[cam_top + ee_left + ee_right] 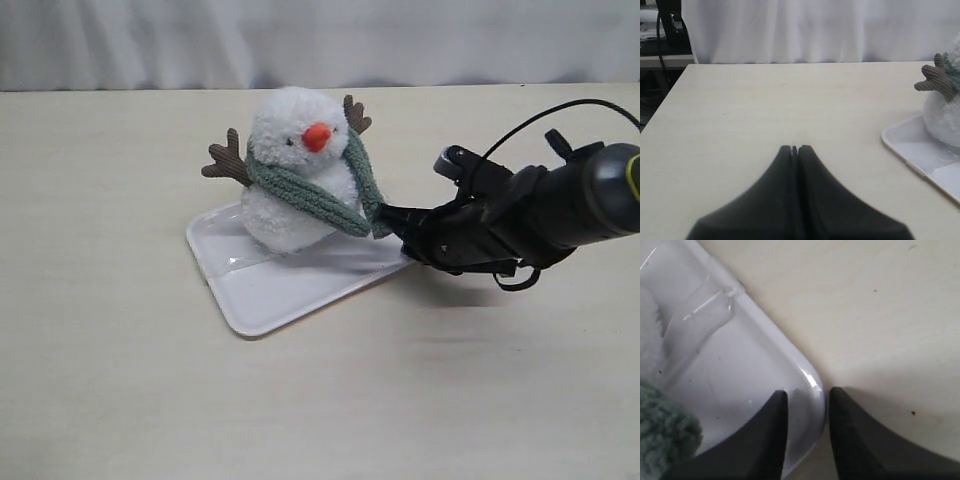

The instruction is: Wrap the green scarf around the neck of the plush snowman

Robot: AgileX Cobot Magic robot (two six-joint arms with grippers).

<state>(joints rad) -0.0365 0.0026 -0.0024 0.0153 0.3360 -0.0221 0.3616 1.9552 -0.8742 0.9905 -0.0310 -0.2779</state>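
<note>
The plush snowman (295,170) stands upright on a white tray (270,295), with the green scarf (305,190) looped round its neck and one end hanging down its left side. My right gripper (390,218) is low at the tray's right corner, just beside that hanging end. In the right wrist view it (807,395) is open, straddling the tray's rim (810,385), with the scarf's end (662,440) off to one side and nothing held. My left gripper (794,148) is shut and empty over bare table, well apart from the snowman (942,115).
The pale wooden table (120,380) stretches all around the tray. A white curtain (320,40) hangs behind the table's far edge. A clear plastic film (705,315) lies on the tray near the snowman. The left arm is outside the exterior view.
</note>
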